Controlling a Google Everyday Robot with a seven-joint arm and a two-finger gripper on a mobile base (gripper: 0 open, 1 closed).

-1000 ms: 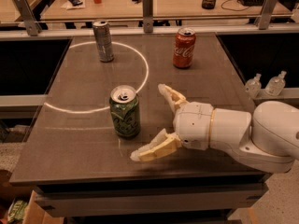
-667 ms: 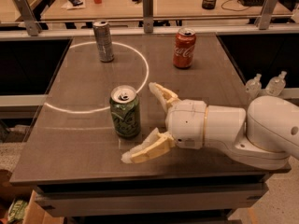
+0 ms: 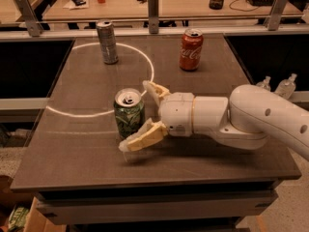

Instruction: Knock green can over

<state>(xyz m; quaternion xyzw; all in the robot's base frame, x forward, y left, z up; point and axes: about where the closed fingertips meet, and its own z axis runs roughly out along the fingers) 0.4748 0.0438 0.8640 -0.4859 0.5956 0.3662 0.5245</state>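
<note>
The green can (image 3: 128, 112) stands upright near the middle of the dark table (image 3: 82, 153), with pale swirls and a silver top with pull tab. My gripper (image 3: 138, 116) comes in from the right on a white arm (image 3: 251, 120). Its two cream fingers are spread wide. The far finger (image 3: 153, 91) is behind the can's right side. The near finger (image 3: 142, 138) reaches in front of the can's base. The can sits between the two fingers, at or close to touching them. The gripper holds nothing.
A red Coca-Cola can (image 3: 190, 49) stands at the back right. A taller slim silver-grey can (image 3: 107, 42) stands at the back left, inside a white circle line (image 3: 150, 66). A railing with posts (image 3: 153, 4) runs behind the table. Two bottles (image 3: 282, 86) stand off the right edge.
My gripper has moved left toward the green can; its fingers now straddle the can's right side. The can still stands upright in the same spot.
</note>
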